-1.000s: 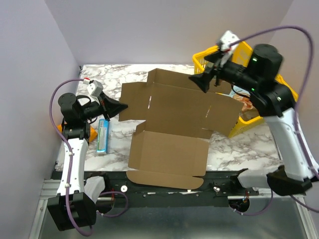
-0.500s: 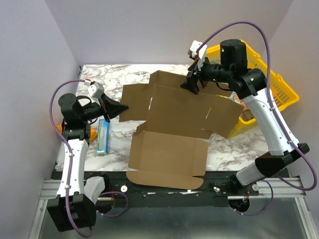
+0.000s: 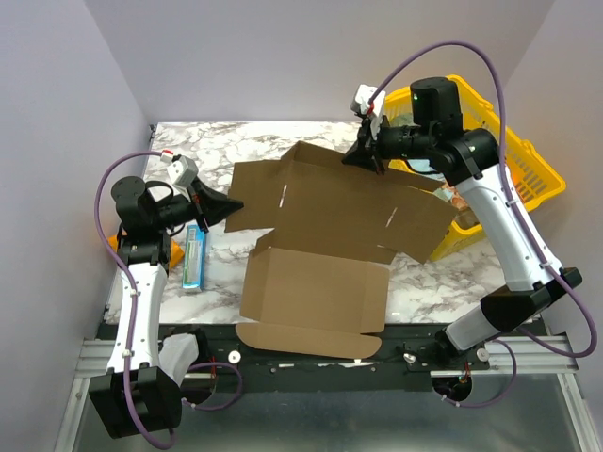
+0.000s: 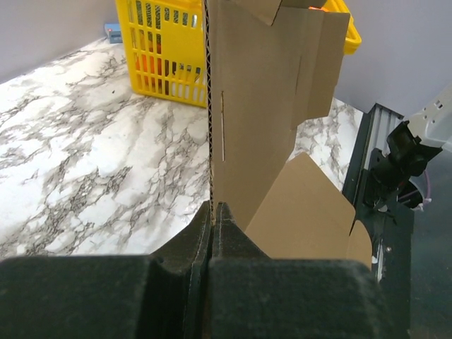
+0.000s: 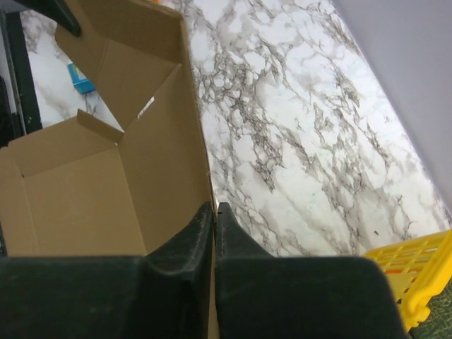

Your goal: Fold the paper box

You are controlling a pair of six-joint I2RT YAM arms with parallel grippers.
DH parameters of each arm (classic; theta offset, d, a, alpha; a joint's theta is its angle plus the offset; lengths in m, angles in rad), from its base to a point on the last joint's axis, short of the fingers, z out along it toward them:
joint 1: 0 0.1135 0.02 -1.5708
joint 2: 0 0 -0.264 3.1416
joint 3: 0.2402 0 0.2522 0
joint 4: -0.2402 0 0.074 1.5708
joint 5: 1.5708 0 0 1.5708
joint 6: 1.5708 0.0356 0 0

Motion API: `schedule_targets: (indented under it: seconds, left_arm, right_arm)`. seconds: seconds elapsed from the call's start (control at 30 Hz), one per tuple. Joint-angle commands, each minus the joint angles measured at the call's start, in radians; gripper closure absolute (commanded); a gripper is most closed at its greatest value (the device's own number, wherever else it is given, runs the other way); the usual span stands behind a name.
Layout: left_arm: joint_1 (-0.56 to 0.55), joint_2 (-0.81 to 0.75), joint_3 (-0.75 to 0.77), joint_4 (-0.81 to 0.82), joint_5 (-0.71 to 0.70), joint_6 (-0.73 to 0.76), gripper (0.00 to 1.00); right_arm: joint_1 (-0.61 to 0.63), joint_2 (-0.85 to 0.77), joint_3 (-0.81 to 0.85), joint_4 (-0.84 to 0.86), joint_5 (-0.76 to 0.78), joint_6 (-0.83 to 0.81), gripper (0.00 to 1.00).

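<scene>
Position: plain brown die-cut cardboard paper box sat opened at the middle of the white-and-grey marble table, front panel flat, rear panels lifted off the surface.
Near edge: its rounded front flap overhung the black rail at the table's front.
Right edge: the box's right corner reached the yellow plastic lattice basket; contact could not be told.
Room: marble showed behind the box and to its left; pale lilac walls closed three sides.
Left gripper: jaws pinched tight on the corrugated edge of the left flap.
Right gripper: jaws clamped on the far raised edge.
Surfaces: matte, creased, slotted, unprinted cardboard.
Basket contents: orange and printed items behind the lattice, unidentifiable.
Beside left arm: slim blue-green carton flat on the marble, apart from the box.
</scene>
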Motion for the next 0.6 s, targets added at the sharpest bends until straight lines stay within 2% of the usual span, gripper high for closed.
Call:
schedule_targets:
  seconds: [0.0, 0.03, 0.07, 0.1, 0.17, 0.2, 0.3, 0.33, 0.43, 0.5, 0.57]
  left_arm:
    - [-0.010, -0.016, 0.017, -0.003, 0.002, 0.006, 1.00]
    - [-0.010, -0.015, 0.017, -0.007, -0.029, 0.003, 0.92]
    - [-0.010, -0.012, 0.015, -0.010, -0.056, 0.000, 0.79]
    - [-0.010, -0.007, 0.014, -0.010, -0.117, -0.008, 0.46]
    - [-0.012, 0.010, 0.018, -0.033, -0.184, -0.014, 0.22]
    - [-0.012, 0.014, 0.029, -0.074, -0.275, -0.007, 0.11]
    - [-0.010, 0.019, 0.050, -0.192, -0.455, 0.049, 0.03]
    - [-0.012, 0.016, 0.057, -0.220, -0.598, 0.061, 0.02]
    - [-0.012, 0.005, 0.054, -0.296, -0.812, 0.079, 0.02]
    - [-0.027, 0.005, 0.043, -0.299, -0.822, 0.078, 0.02]
    - [-0.058, 0.010, 0.041, -0.296, -0.812, 0.086, 0.02]
  right_arm:
    - [0.002, -0.008, -0.036, 0.001, -0.066, 0.050, 0.99]
    - [0.002, -0.014, -0.053, 0.015, -0.074, 0.064, 0.99]
    - [0.010, -0.018, -0.067, 0.028, -0.075, 0.071, 0.99]
    - [0.018, -0.041, -0.086, 0.085, -0.030, 0.103, 0.99]
    - [0.053, -0.075, -0.195, 0.163, 0.055, 0.124, 0.99]
    - [0.065, -0.092, -0.246, 0.258, 0.169, 0.152, 0.99]
    - [0.100, -0.137, -0.381, 0.349, 0.360, 0.181, 0.99]
    - [0.105, -0.144, -0.404, 0.386, 0.404, 0.184, 0.99]
    - [0.125, -0.176, -0.502, 0.459, 0.563, 0.196, 0.99]
    - [0.151, -0.209, -0.579, 0.501, 0.674, 0.196, 0.99]
    - [0.186, -0.235, -0.631, 0.567, 0.718, 0.202, 0.99]
